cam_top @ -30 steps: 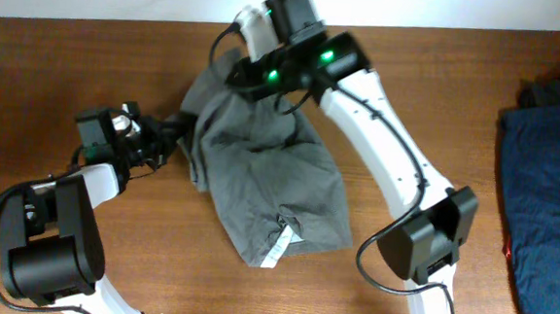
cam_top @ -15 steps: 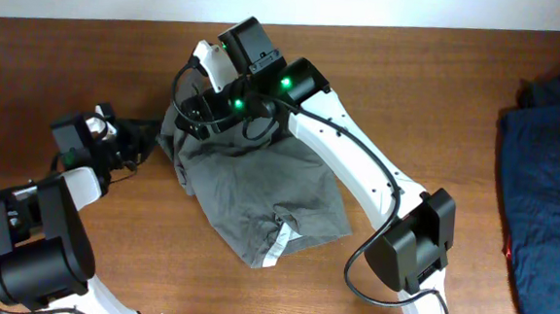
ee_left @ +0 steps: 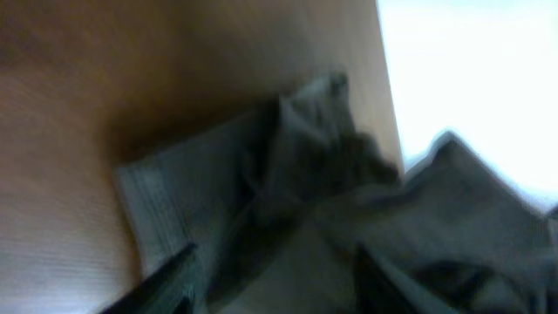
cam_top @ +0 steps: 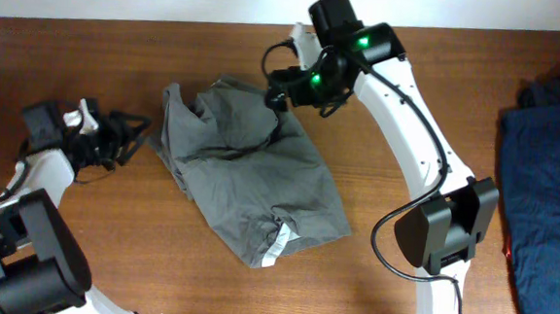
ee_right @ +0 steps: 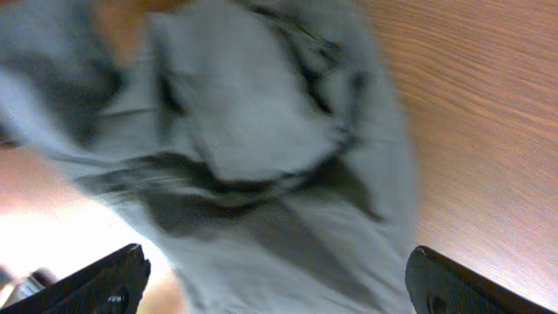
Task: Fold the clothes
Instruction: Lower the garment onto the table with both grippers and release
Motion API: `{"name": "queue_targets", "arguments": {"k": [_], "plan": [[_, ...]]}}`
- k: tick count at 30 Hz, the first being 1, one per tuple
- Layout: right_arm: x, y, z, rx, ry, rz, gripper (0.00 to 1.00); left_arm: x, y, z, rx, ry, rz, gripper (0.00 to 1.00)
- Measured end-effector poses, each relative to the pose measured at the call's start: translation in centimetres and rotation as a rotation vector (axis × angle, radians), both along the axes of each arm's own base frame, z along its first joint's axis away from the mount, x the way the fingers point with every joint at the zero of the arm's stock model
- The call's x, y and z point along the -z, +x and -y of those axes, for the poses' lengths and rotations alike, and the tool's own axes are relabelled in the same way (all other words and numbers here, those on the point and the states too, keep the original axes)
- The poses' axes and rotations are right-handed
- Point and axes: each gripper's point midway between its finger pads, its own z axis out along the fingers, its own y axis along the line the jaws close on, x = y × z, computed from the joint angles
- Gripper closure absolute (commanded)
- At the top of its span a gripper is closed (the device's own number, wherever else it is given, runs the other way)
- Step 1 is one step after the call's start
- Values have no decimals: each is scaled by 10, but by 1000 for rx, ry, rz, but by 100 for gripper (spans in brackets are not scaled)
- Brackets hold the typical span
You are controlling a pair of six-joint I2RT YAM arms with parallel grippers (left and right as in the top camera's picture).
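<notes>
Right gripper (cam_top: pixel 278 87): jaws wide, empty, withdrawn to upper centre. Left gripper (cam_top: pixel 133 134): open, empty, backed left. Clothes (cam_top: pixel 249 179) released, top bunched; fold unfinished.

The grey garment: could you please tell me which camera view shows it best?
The overhead view: it shows the whole grey garment crumpled on the table, white label at its lower edge. The left wrist view gives only a blurred seamed edge and folds; the right wrist view, blurred folds beside bare table.
</notes>
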Motion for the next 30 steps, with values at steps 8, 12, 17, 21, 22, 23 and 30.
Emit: {"name": "queue_targets", "arguments": {"k": [8,12,17,21,22,23,30], "plan": [[6,6,47,221,-208,4,1,-30,14,79,266,216,47,18],[3,-5,65,275,-258,-39,1,-26,11,94,312,258,42,18],[1,-9,89,338,-304,-64,1,-21,6,94,320,277,13,20],[-8,-14,112,429,-351,-69,1,-21,-1,88,337,322,-29,20],[-11,-17,116,449,-354,-76,1,-24,0,84,337,352,-41,20],[-15,-22,118,467,-353,-86,1,-28,1,80,335,379,-46,20],[-21,-55,107,499,-299,-215,1,-69,25,54,291,565,18,13]]}}
